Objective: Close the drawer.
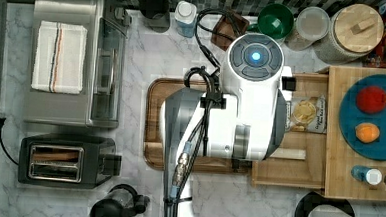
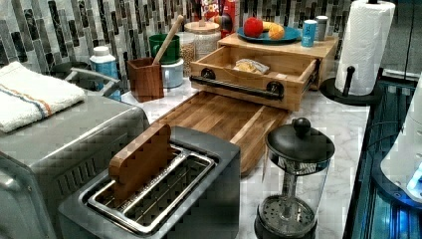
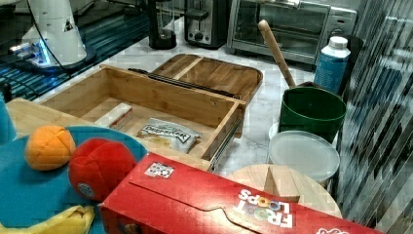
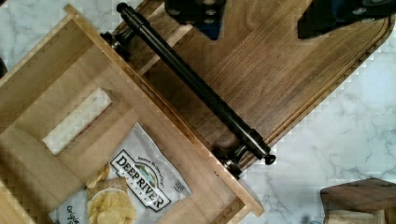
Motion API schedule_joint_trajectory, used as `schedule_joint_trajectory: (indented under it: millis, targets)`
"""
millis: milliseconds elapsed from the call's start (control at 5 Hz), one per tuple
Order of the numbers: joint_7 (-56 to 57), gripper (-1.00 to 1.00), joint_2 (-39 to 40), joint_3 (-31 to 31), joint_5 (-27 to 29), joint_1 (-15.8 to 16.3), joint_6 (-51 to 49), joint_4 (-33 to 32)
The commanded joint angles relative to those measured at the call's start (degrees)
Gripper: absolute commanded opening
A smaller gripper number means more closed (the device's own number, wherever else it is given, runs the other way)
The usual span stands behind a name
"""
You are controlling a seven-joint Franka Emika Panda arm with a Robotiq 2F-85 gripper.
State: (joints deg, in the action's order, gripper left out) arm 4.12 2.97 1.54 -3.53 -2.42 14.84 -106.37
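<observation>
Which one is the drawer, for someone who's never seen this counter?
Find the light wood slab carrying the blue plate. The drawer sticks out from under it, open, above the dark cutting board. Its long black bar handle and the chip bag inside mark it.

Marble counter [image 1: 131,195]: cutting board [image 1: 155,121], toaster [image 1: 65,159], oven [image 1: 76,57].

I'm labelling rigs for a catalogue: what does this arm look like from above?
The arm has a glossy white, rounded shell with grey joint sections. A grey round cap on top carries a glowing blue light. A black cable bundle with silver connectors runs along it.
</observation>
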Motion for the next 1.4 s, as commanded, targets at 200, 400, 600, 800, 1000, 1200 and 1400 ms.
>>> schedule_joint_trajectory:
  millis: [200,400,600,800,1000,1200,1400]
  targets:
    - [0.74,-1.00,0.03,-0.05,-0.04,-0.05,0.05,-0.01]
    - [0.74,-1.00,0.03,-0.04,-0.04,-0.04,0.05,-0.01]
    - [10.15,1.00,-1.71,-1.17,1.81,-0.33,0.64,-2.95]
    - [16.76,1.00,-3.21,-2.42,0.37,0.61,0.95,-5.12]
    - [21.78,1.00,-3.81,-3.45,-0.98,1.73,0.48,-5.43]
    - [26.74,1.00,-4.07,-4.43,-4.26,3.64,-0.29,-6.22]
    - [29.77,0.74,-5.76,-5.40,-4.41,2.94,5.18,-11.16]
